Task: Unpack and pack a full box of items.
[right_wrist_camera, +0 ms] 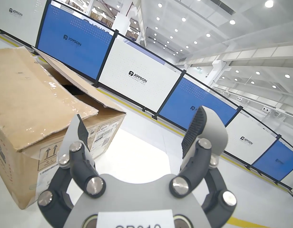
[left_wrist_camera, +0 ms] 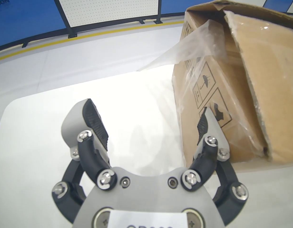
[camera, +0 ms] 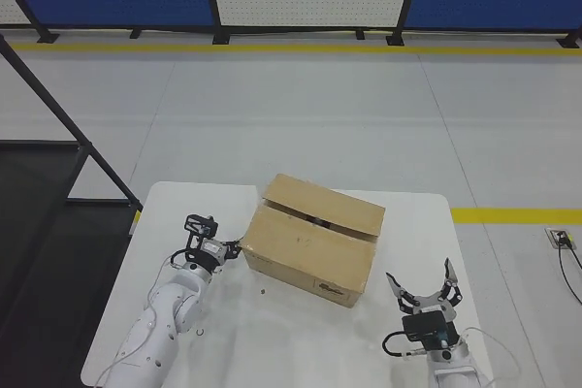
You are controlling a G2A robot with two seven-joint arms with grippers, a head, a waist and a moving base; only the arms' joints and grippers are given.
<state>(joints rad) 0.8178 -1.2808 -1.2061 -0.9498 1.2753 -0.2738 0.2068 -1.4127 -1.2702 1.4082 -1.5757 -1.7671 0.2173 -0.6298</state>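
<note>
**Flaps ajar, lift them next**

Left gripper (camera: 223,250) spread wide, just beside the box (camera: 310,242) end. Right gripper (camera: 423,286) also spread, near the other end. Box sits mid-table (camera: 272,330). Best to hook the raised flap (right_wrist_camera: 72,81) and lift slowly, clear of the loose tape (left_wrist_camera: 184,50).

A brown cardboard box (camera: 310,247) sits mid-table, top flaps slightly parted, tape peeling.

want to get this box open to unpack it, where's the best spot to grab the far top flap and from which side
Probably its free long edge at the middle seam: the far top flap stands slightly raised over the near flap, leaving a dark gap for a finger. Come from above the near flap, one finger under the edge, one on top.
</note>
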